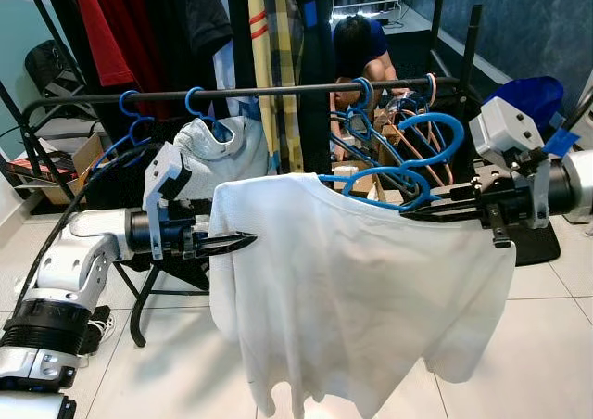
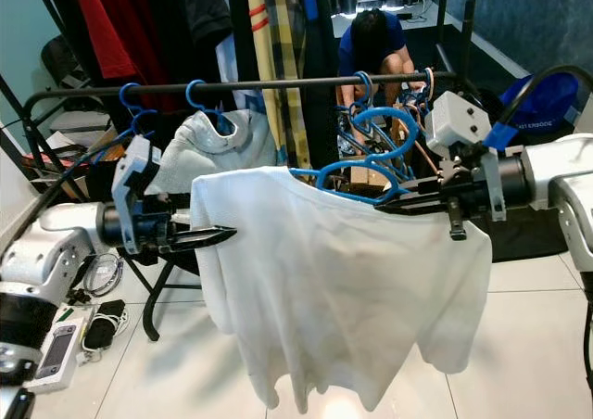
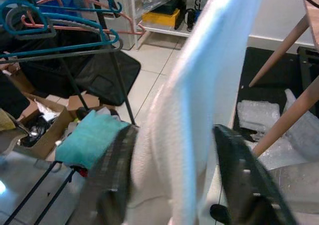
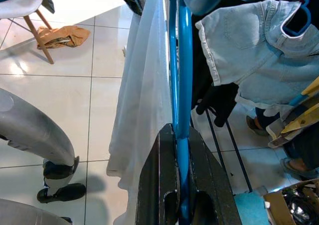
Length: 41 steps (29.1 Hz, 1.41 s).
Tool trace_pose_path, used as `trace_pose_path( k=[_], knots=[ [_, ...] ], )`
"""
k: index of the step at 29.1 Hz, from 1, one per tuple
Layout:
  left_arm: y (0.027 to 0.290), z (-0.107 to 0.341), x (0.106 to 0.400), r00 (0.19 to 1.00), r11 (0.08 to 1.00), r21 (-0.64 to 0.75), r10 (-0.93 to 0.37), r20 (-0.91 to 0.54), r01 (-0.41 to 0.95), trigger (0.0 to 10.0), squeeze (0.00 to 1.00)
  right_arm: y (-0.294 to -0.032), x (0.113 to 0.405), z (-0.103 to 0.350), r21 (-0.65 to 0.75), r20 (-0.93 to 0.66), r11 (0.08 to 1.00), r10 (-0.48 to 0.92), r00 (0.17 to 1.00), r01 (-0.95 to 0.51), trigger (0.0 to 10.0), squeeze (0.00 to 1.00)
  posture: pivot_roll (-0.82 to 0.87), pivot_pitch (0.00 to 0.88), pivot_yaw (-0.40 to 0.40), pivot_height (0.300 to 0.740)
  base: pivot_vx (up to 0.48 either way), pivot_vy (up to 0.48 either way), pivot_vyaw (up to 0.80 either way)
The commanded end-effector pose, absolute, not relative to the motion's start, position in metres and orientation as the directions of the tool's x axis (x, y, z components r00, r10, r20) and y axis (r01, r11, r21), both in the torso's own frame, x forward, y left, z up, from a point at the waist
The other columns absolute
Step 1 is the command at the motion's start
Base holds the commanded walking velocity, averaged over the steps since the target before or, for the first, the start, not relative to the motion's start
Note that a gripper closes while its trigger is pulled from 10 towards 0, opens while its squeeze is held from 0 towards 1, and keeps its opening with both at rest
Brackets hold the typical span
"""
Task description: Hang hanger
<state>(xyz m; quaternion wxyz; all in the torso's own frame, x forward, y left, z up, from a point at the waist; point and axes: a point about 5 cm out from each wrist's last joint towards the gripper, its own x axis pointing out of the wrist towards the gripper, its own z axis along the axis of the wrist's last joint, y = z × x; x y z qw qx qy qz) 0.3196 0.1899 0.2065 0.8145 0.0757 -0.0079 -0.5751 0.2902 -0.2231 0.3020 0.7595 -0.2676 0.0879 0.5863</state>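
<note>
A blue hanger (image 1: pixel 389 180) carrying a white T-shirt (image 1: pixel 352 298) is held up in front of the black clothes rail (image 1: pixel 278 92), with the shirt draped between the 2 arms. The right gripper (image 1: pixel 417 211) is clamped tight on the hanger's right shoulder bar; in the right wrist view the blue bar is seen pinched between the 2 black fingers (image 4: pixel 159 185), running straight away from the wrist. The left gripper (image 1: pixel 243 243) is set at the shirt's left shoulder, and in the left wrist view its fingers (image 3: pixel 117 180) are spread on either side of the white cloth without visibly pressing it. The hanger's long axis is laid roughly parallel to the rail, and its hook (image 1: pixel 435 136) is raised near the right gripper, in front of and just below the rail, beside a cluster of empty hangers (image 1: pixel 394 122) already on the bar. A grey garment (image 1: pixel 218 150) is hung further to the left, and a crouching person (image 1: pixel 361 53) is seen beyond the rack. The hook is judged to lie nearer the right arm, so a lift up and forward over the rail is judged to fall to that arm, with the left only steadying the shirt.
</note>
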Motion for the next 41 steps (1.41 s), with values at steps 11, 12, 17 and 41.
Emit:
trace_pose_path(
  k=[11, 12, 17, 41],
  knots=[
    [0.205, 0.211, 0.322, 0.391, 0.370, 0.178, -0.914, -0.104, 0.912, 0.0, 0.00, -0.238, 0.299, 0.302, -0.338, -0.447, 0.258, 0.802, 0.396, -0.905, 0.0, 0.00, -0.14, 0.000, 0.113, 0.740, 0.000, 0.000, 0.00],
    [0.205, 0.211, 0.322, 0.391, 0.370, 0.178, -0.914, -0.104, 0.912, 0.0, 0.00, -0.238, 0.299, 0.302, -0.338, -0.447, 0.258, 0.802, 0.396, -0.905, 0.0, 0.00, -0.14, 0.000, 0.113, 0.740, 0.000, 0.000, 0.00],
    [0.207, 0.213, 0.323, 0.413, 0.391, 0.184, -0.906, -0.094, 0.902, 0.0, 0.00, -0.240, 0.299, 0.299, -0.326, -0.444, 0.271, 0.802, 0.400, -0.906, 0.0, 0.00, -0.14, 0.000, 0.112, 0.740, 0.000, 0.000, 0.00],
    [0.274, 0.252, 0.363, 0.890, 0.909, 0.127, -0.415, 0.190, 0.396, 0.0, 0.00, -0.251, 0.301, 0.273, -0.272, -0.497, 0.369, 0.737, 0.458, -0.889, 0.0, 0.00, -0.14, 0.000, 0.110, 0.740, 0.000, 0.000, 0.00]
  ],
)
